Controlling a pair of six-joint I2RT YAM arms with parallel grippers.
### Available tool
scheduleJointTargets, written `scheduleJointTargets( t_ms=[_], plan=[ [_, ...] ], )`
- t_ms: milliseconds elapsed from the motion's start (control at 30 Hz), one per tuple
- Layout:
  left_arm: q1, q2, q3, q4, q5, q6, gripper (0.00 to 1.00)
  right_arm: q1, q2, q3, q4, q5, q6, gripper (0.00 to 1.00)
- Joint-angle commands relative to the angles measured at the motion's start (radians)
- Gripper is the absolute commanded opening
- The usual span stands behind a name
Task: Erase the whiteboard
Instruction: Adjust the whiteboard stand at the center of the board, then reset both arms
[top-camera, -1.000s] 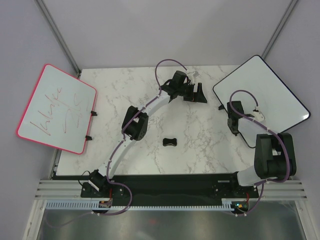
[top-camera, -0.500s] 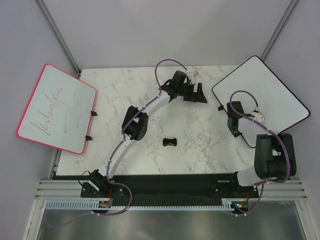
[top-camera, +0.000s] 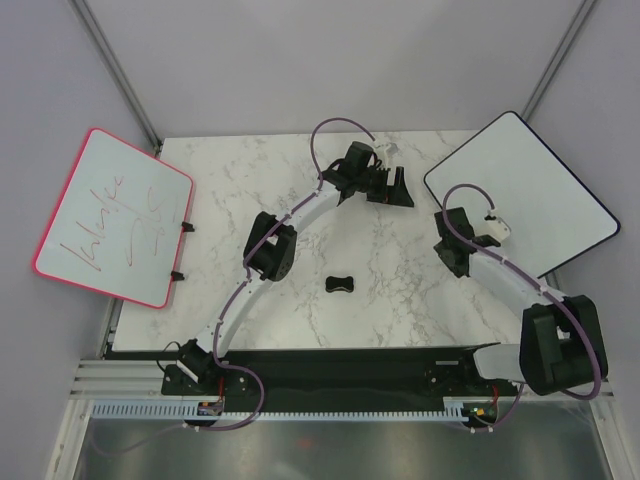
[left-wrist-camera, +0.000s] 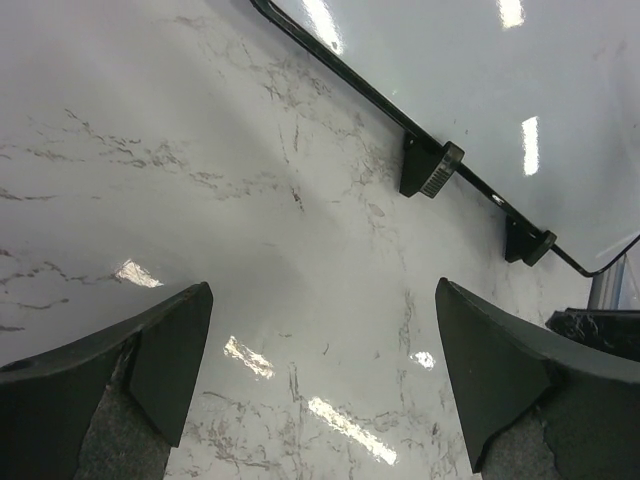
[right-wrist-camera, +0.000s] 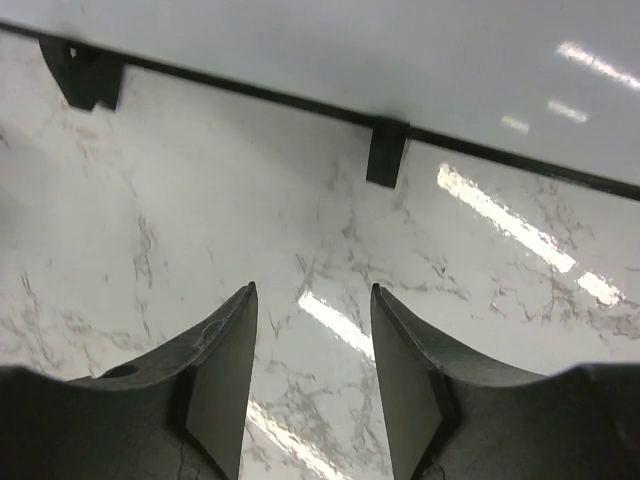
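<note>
Desk (top-camera: 300, 230): white marble top, both arms bolted at its near edge.

Whiteboard (top-camera: 530, 190): black frame, rounded corners, face plain white. It sits at the far right corner of the desk, turned on the diagonal, with its right side hanging out past the desk edge.

Second board (top-camera: 115, 215): pink frame with red scrawl, off the far left corner, well apart from the first.

Left arm (top-camera: 300, 212): reaches up the middle of the desk to the far side.

Right arm (top-camera: 500, 270): bends in from the right, wrist just beside the near-left edge of the whiteboard.

Left claw (left-wrist-camera: 322, 290): spread wide and empty, marble below it, with the whiteboard's frame ahead and to its right.

Right claw (right-wrist-camera: 313, 292): fingers parted part-way with nothing between them, over bare marble and facing the whiteboard's frame.

Clips (right-wrist-camera: 387, 150): small black tabs on that frame edge.

Small black piece (top-camera: 342, 284): bone-shaped, lying mid-desk between the arms and touching neither.
</note>
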Motion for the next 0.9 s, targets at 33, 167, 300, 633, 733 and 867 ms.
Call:
scheduleJointTargets(
  t_ms=[33,167,300,633,733,867],
  plan=[
    [-0.009,-0.085,0.002,-0.08,-0.045,0.136,0.99,0.063,-0.113,-0.063,-0.041,-0.032,-0.044,0.56],
    [-0.01,-0.138,-0.032,-0.175,-0.091,0.238,0.99,0.114,-0.217,-0.045,0.02,-0.076,-0.302,0.56],
    [-0.007,-0.27,-0.156,-0.226,-0.151,0.365,0.99,0.114,-0.309,0.001,0.079,-0.097,-0.597,0.56],
    [0.13,-0.873,-0.838,-0.263,-0.145,0.626,0.99,0.114,-0.587,-0.123,0.204,-0.216,-0.772,0.56],
    [0.221,-1.051,-1.045,-0.303,-0.177,0.71,0.99,0.114,-0.665,-0.216,0.29,-0.322,-0.762,0.56],
    [0.356,-1.27,-1.288,-0.326,-0.216,0.792,0.99,0.114,-0.736,-0.324,0.382,-0.394,-0.733,0.57]
  ],
)
